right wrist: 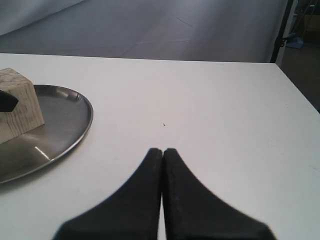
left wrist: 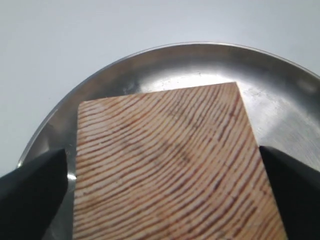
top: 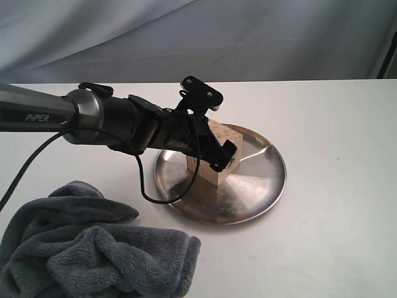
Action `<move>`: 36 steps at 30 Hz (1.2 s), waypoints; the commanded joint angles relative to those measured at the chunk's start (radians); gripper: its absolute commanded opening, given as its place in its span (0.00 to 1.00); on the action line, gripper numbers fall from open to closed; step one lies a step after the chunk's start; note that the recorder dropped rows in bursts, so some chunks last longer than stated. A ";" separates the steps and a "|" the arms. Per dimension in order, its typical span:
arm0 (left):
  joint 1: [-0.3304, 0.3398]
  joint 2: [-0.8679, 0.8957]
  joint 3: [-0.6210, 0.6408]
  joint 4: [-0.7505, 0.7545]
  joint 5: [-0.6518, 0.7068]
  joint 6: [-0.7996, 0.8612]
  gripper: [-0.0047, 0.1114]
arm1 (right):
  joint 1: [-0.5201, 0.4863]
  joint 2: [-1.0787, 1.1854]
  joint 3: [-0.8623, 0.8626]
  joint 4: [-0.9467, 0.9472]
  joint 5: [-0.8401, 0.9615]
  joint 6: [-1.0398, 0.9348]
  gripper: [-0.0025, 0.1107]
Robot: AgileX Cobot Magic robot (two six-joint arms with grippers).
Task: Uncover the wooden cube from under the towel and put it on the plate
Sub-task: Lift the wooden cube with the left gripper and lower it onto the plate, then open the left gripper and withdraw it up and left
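White bench [top: 335, 124]: towel [top: 93, 254] lies aside, wooden cube [top: 214, 177] on plate [top: 260, 180], left tool [left wrist: 162, 192] straddles it, grip unclear; right tool [right wrist: 162, 200] together.

Matte white table top [top: 335, 124], plain and unmarked apart from one tiny dark speck [right wrist: 164, 125] visible in the right wrist view. Behind the far edge, a grey-blue cloth backdrop [top: 248, 37], hanging in loose folds and long diagonal creases across the whole width. Lighting even and diffuse; only soft, faint shadows on the table. Past the table's right end, a dark upright post [right wrist: 283, 30] against the cloth. Beyond it, dull brownish floor [right wrist: 306, 80] and some blurred bluish clutter [right wrist: 299, 39], too unclear to identify. No window in view.
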 commanded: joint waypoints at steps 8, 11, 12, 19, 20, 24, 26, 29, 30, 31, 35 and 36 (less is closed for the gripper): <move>0.002 -0.156 -0.006 0.003 0.006 -0.014 0.86 | 0.001 -0.003 0.003 0.005 -0.013 -0.001 0.02; 0.002 -0.225 -0.002 0.003 0.008 -0.014 0.86 | 0.001 -0.003 0.003 0.005 -0.013 -0.001 0.02; 0.002 -0.248 -0.001 0.003 0.004 -0.014 0.86 | 0.001 -0.003 0.003 0.005 -0.013 -0.001 0.02; 0.002 -0.434 0.110 0.003 -0.127 -0.014 0.84 | 0.001 -0.003 0.003 0.005 -0.013 -0.001 0.02; 0.002 -0.459 0.132 0.003 -0.155 -0.014 0.83 | 0.001 -0.003 0.003 0.005 -0.013 -0.001 0.02; 0.002 -0.588 0.252 -0.024 -0.228 -0.014 0.62 | 0.001 -0.003 0.003 0.005 -0.013 -0.001 0.02; 0.002 -0.647 0.309 -0.029 -0.240 -0.014 0.53 | 0.001 -0.003 0.003 0.005 -0.013 -0.001 0.02; 0.002 -0.741 0.390 -0.037 -0.240 -0.023 0.37 | 0.001 -0.003 0.003 0.005 -0.013 -0.001 0.02; 0.002 -0.780 0.421 -0.037 -0.240 -0.036 0.30 | 0.001 -0.003 0.003 0.005 -0.013 -0.001 0.02; 0.002 -0.806 0.440 -0.037 -0.240 -0.040 0.26 | 0.001 -0.003 0.003 0.005 -0.013 -0.001 0.02; 0.002 -0.922 0.518 -0.037 -0.235 -0.055 0.04 | 0.001 -0.003 0.003 0.005 -0.013 -0.001 0.02; 0.002 -0.947 0.536 -0.037 -0.233 -0.067 0.04 | 0.001 -0.003 0.003 0.005 -0.013 -0.001 0.02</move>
